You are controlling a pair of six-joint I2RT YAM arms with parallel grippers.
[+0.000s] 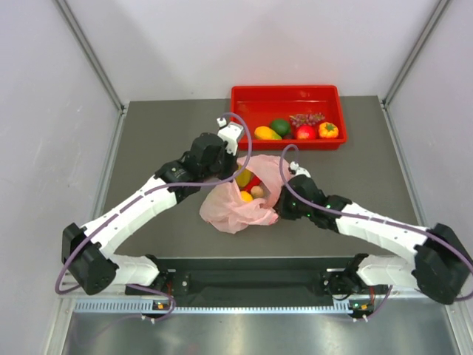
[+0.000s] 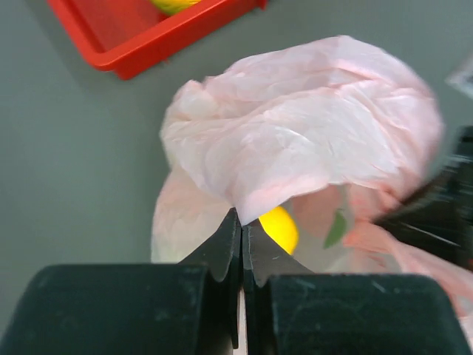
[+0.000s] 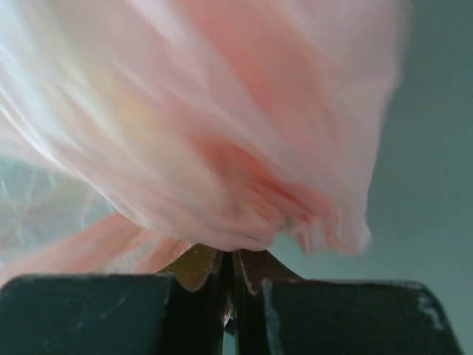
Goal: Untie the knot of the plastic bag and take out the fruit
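The pale-pink plastic bag (image 1: 236,207) lies crumpled in the middle of the table with its mouth pulled open. Fruit shows in the opening: a yellow one (image 1: 242,178), a red one (image 1: 253,183), a small orange one (image 1: 245,197) and a tan one (image 1: 257,192). My left gripper (image 1: 232,171) is shut on the bag's far-left edge (image 2: 266,196); a yellow fruit (image 2: 279,228) shows just past its fingertips. My right gripper (image 1: 281,203) is shut on the bag's right edge (image 3: 244,222). No knot is visible.
A red tray (image 1: 244,100) stands at the back of the table and holds a yellow-green fruit, a dark green round fruit (image 1: 279,126), purple grapes (image 1: 306,117), a red fruit and an orange one (image 1: 328,130). Its corner shows in the left wrist view (image 2: 126,52).
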